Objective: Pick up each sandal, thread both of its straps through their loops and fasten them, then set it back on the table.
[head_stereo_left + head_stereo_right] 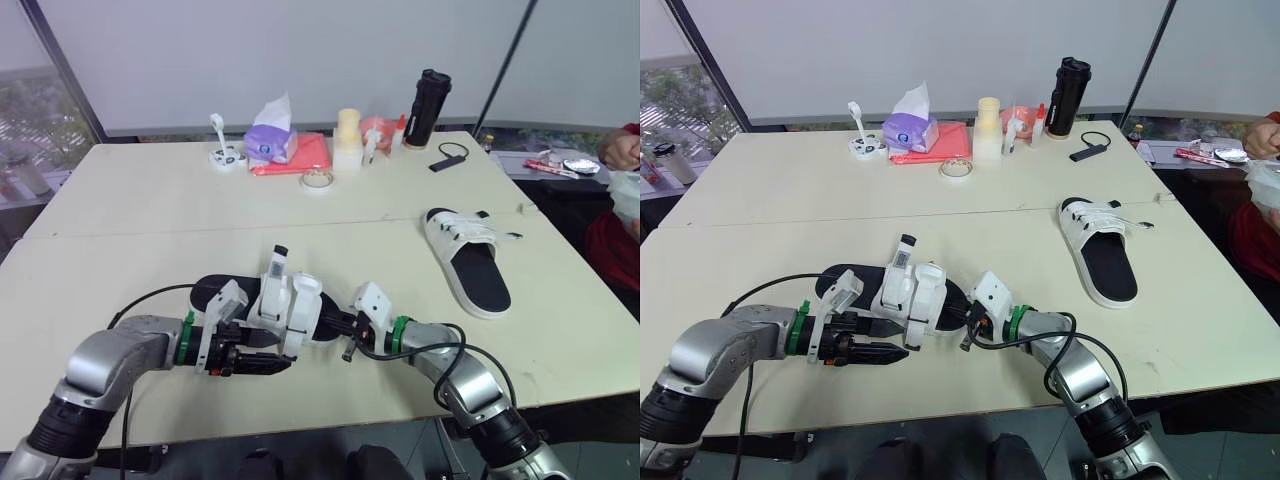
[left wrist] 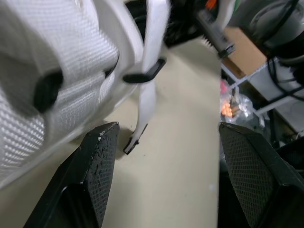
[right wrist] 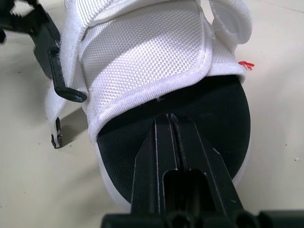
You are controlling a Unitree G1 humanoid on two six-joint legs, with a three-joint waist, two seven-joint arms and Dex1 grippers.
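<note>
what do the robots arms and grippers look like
The left arm and right arm are silver-grey shells, each with a green wrist ring, a white bracket and looping black cable. The left gripper and right gripper have black tapered fingers; the left one's pads are cross-hatched.

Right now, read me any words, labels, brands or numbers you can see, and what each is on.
No text is legible.
Near sandal: small red mark, too small to read.
Purple tissue pack: print too blurred to read.
Black bottle: no readable label.
</note>
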